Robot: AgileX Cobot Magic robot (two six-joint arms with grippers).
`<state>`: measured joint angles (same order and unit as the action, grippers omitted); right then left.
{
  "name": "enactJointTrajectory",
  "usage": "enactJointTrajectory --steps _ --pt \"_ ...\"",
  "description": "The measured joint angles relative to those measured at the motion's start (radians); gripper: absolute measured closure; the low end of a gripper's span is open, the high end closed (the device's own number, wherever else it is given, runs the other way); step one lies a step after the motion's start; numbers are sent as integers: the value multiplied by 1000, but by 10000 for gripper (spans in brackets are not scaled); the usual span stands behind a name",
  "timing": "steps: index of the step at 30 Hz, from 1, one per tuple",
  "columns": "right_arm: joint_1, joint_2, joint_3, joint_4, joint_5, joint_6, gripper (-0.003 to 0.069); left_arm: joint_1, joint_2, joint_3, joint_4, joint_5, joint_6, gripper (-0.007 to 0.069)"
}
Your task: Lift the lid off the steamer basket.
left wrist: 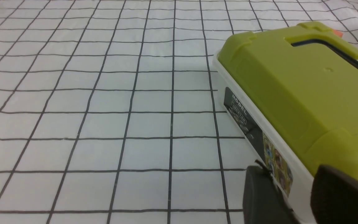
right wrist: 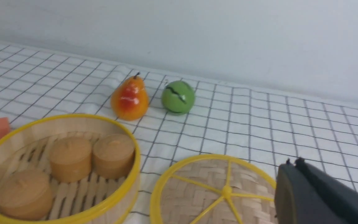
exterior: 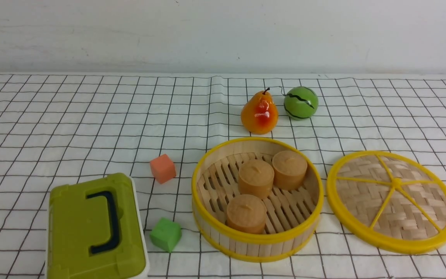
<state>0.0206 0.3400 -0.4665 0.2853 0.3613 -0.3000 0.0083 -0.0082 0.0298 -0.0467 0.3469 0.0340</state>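
Observation:
The steamer basket (exterior: 203, 170) stands uncovered at the front middle of the checked cloth, with three tan round cakes (exterior: 256, 178) inside. The lid (exterior: 392, 201) lies flat on the cloth just right of it, close beside it. Both also show in the right wrist view: basket (right wrist: 61, 117), lid (right wrist: 210, 193). No gripper shows in the front view. My right gripper (right wrist: 292, 162) is shut and empty, short of the lid's near edge. My left gripper (left wrist: 297, 186) is open, with the green box's white wall showing between its fingers.
A green box with a dark handle (exterior: 91, 228) sits at the front left, also in the left wrist view (left wrist: 300, 87). An orange cube (exterior: 163, 168) and a green cube (exterior: 165, 234) lie between it and the basket. A pear (exterior: 259, 112) and a green melon (exterior: 301, 102) stand behind.

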Motion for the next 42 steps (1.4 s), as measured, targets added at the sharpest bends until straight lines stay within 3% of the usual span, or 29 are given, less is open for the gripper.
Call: enactJointTrajectory --steps 3,9,26,42 --pt "-11 -107 174 -108 -120 115 673 0 0 0 0 0 0 386" --pt "-78 -263 395 -211 -149 272 673 0 0 0 0 0 0 386" --pt "-70 -351 489 -253 10 376 673 0 0 0 0 0 0 386" --pt "-70 -351 486 -258 22 387 670 0 0 0 0 0 0 386"
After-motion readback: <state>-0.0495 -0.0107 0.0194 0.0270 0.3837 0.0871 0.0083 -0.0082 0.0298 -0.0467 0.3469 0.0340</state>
